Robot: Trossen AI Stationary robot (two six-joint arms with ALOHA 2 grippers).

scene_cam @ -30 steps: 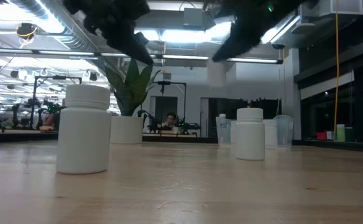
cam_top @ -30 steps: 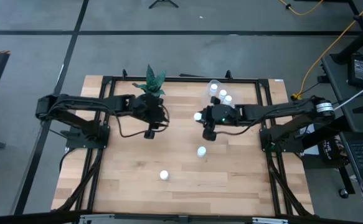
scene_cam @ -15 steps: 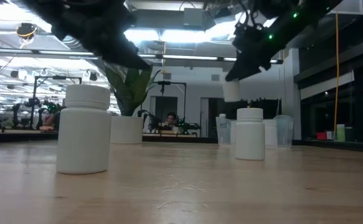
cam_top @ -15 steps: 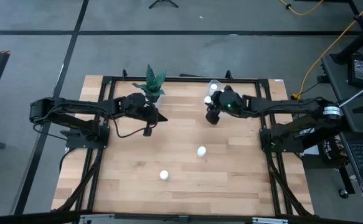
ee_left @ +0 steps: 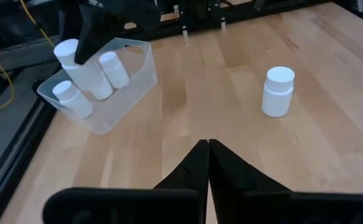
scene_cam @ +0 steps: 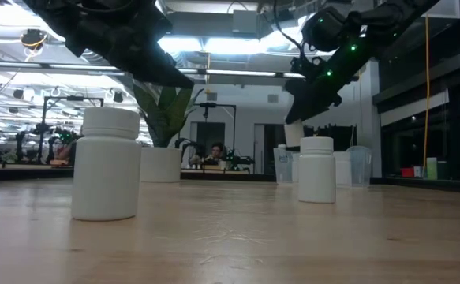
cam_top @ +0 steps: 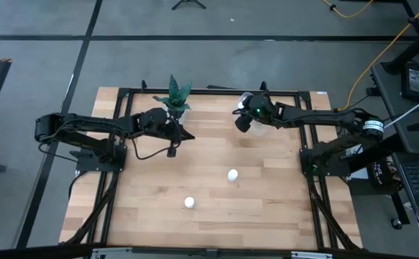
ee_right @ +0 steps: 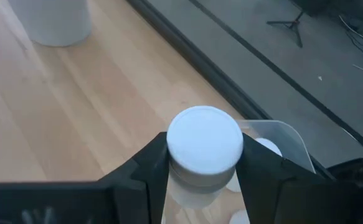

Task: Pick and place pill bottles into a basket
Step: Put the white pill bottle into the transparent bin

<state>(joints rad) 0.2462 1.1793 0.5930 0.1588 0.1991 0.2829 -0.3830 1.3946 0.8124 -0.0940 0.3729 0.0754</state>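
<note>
**Right gripper held a bottle over the clear tray**

The shallow, clear plastic basket (ee_left: 128, 78) sat at the far edge of the wooden table (cam_top: 209, 208), on the right arm's side. Inside it stood small white cylindrical pill bottles with white caps: one (ee_left: 114, 68) near the middle and another (ee_left: 71, 98) at a corner showed plainly in the left wrist view. A further bottle (ee_right: 205, 155) was clamped between the right gripper's (ee_right: 205, 163) dark fingers (ee_right: 153, 165), which pressed its sides just below the cap; it hung above the basket's rim, off the table, as the low view showed.

Two more bottles stood loose on the open table, well apart from the basket: one (cam_top: 232, 175) near the middle and one (cam_top: 189, 203) nearer the front edge.

The left gripper (ee_left: 208, 163) hovered over the table beside the white pot with a green plant (cam_top: 175, 98), its fingers pressed together tip to tip and holding nothing.
</note>
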